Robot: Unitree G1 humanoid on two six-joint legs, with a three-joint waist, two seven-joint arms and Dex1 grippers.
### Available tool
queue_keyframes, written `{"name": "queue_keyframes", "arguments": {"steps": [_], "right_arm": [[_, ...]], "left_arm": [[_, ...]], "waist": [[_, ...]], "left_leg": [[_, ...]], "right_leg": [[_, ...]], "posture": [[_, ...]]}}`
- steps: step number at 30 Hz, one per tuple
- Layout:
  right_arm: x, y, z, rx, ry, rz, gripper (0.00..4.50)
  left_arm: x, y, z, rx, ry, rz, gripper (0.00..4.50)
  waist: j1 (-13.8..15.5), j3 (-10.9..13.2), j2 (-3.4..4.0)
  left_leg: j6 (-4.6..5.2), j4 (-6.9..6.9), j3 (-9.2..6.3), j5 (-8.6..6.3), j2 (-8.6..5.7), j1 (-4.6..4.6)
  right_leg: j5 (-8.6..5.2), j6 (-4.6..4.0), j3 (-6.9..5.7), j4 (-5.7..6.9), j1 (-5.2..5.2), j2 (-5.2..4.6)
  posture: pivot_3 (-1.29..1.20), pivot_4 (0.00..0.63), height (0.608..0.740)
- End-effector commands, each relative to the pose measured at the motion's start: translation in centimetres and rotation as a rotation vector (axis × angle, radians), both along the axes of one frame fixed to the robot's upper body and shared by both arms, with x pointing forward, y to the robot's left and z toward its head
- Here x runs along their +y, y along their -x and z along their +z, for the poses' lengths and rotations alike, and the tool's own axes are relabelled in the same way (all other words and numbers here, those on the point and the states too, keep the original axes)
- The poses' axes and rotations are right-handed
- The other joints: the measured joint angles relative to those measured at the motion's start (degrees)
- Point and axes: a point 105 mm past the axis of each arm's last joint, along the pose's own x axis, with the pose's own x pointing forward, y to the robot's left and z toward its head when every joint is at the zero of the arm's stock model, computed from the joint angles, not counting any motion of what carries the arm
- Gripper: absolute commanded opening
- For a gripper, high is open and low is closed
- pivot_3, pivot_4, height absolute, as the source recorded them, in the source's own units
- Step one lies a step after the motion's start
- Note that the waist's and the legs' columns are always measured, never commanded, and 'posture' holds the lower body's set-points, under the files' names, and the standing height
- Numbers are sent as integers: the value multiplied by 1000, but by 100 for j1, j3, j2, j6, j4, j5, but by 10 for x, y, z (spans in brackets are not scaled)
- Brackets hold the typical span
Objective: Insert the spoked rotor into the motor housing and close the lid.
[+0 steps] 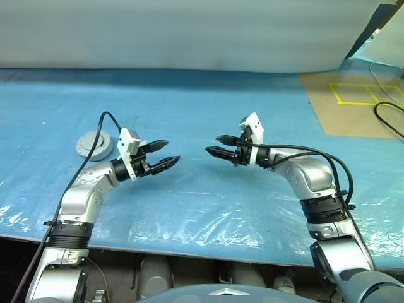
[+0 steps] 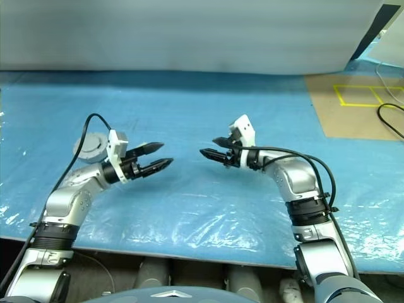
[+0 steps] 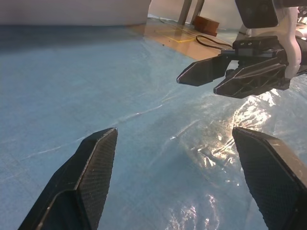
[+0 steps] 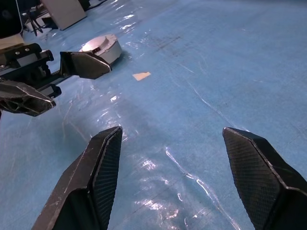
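Motor housing (image 1: 95,143) on blue tabletop (image 1: 208,107), lid (image 4: 101,44) closed over it, contents hidden. Left hand (image 1: 165,155) just beside housing, right hand (image 1: 213,144) farther off; both wide, empty.

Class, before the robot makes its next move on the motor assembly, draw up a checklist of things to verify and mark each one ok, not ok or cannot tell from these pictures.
1. Left end effector open and empty: ok.
2. Right end effector open and empty: ok.
3. Housing located, closed by its grey lid, on the blue sheet behind the left arm: ok.
4. Rotor located: cannot tell; it may be inside the closed housing.
5. End effectors apart from each other, tips facing with a gap: ok.
6. Small pale scrap near the housing identified: cannot tell.
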Motion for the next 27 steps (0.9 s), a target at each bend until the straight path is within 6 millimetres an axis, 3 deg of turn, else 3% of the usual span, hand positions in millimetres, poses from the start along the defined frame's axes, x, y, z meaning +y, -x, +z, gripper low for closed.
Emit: {"name": "queue_keyframes", "arguments": {"steps": [1,27], "right_arm": [[5,-2,18,-57,-26,26,3510],[0,-2,12,-49,-19,-25,3510]], "left_arm": [[1,-3,17,-77,6,14,4049],[-1,-9,13,-60,-11,-11,4049]], "waist": [[-1,0,0],[0,0,0]], "left_leg": [[0,1,0,0,0,1],[0,-1,0,0,0,1]], "right_leg": [[0,0,0,1,0,0],[0,0,0,1,0,0]], "posture": [[0,150,740],[0,150,740]]}}
